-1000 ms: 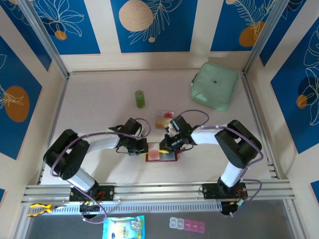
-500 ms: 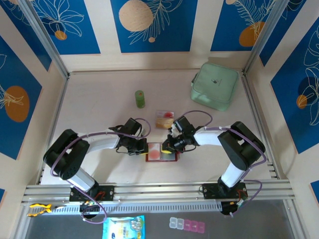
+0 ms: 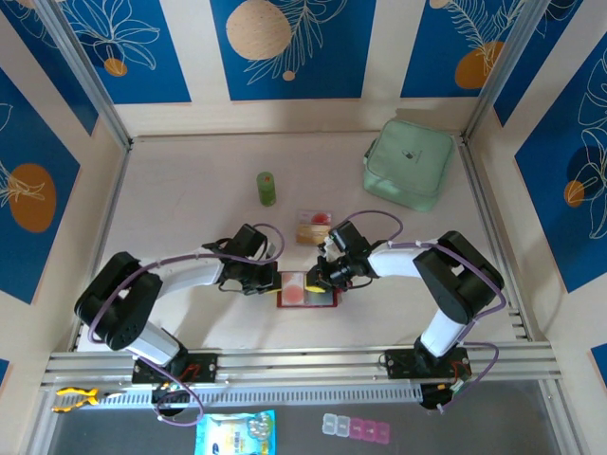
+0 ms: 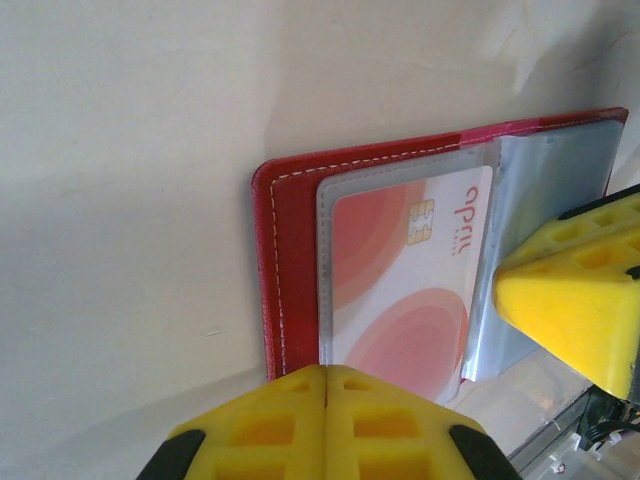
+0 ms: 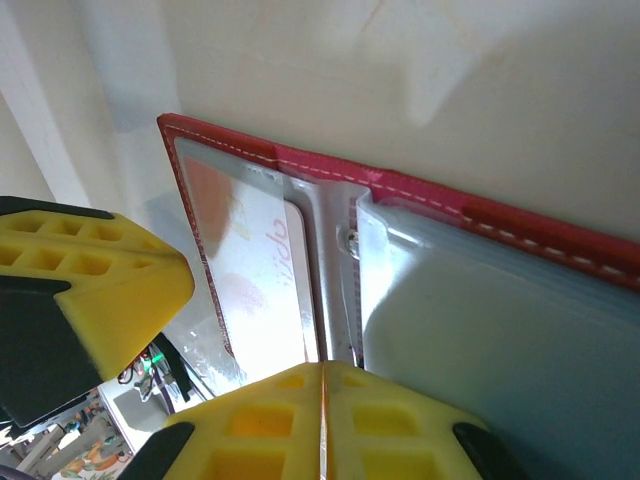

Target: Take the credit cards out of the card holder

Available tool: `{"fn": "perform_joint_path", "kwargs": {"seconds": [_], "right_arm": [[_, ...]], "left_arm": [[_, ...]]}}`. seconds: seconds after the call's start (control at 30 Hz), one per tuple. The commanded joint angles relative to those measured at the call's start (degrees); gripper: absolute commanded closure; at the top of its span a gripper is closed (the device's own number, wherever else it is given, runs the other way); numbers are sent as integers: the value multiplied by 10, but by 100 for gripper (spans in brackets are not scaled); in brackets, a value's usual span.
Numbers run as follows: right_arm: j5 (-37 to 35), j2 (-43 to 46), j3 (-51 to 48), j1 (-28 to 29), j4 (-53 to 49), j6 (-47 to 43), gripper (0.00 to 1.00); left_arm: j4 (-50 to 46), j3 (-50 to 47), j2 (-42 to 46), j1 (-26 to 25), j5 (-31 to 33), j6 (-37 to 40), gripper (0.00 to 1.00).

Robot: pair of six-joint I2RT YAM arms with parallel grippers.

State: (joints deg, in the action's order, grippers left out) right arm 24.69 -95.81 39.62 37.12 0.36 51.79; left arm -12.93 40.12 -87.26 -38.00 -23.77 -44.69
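- Grip: your left gripper (image 4: 325, 420) is clenched, pads flat together with nothing between them. Its tips sit over the outer red edge of the holder (image 4: 290, 270).
- Your right gripper (image 5: 322, 420) is likewise closed on nothing. It is set down at the fold, among the clear sleeves (image 5: 500, 340). From above, the two grippers face each other across the holder.
- The holder lies open and flat on the table (image 3: 190, 227), near the front and between your arms. Its long axis runs left to right, from one gripper to the other.
- One pink card (image 4: 400, 290) is lodged in the sleeve on the left half. Its long side runs parallel to the stitched red edge, and its chip end points away from your left fingers. Its inner edge lies towards the fold, beside your right finger.
- Loose cards (image 3: 313, 228) lie on the table just beyond the holder, so part of the job looks done.
- Step in hand, as I judge it: freeing this last visible card. Whether the far sleeves hold more I cannot tell.
- The next move calls for your left tips to pin the red edge. Your right jaws should part a little and catch the card's inner edge.
- Draw the card towards the fold, along its short axis, keeping low so the sleeve does not lift with it.
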Motion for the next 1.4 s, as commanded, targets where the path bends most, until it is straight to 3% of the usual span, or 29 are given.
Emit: {"fn": "perform_joint_path", "kwargs": {"seconds": [0.0,0.27,0.73,0.97,1.37], "right_arm": [[15,-9,-1,3,2,6,90],[15,-10,-2,3,3,7,90],[26,-20,-5,5,25,15,89],[-6,24,-33,-3,22,26,86],[38,-1,-28,5,71,30,86]], "left_arm": [[-4,6,1,1,-12,-6,98],[43,-12,-36,1,-38,-9,98],[10,-20,-67,1,-5,3,100],[3,-15,-67,1,-1,5,100],[0,-13,-70,1,0,7,100]]}}
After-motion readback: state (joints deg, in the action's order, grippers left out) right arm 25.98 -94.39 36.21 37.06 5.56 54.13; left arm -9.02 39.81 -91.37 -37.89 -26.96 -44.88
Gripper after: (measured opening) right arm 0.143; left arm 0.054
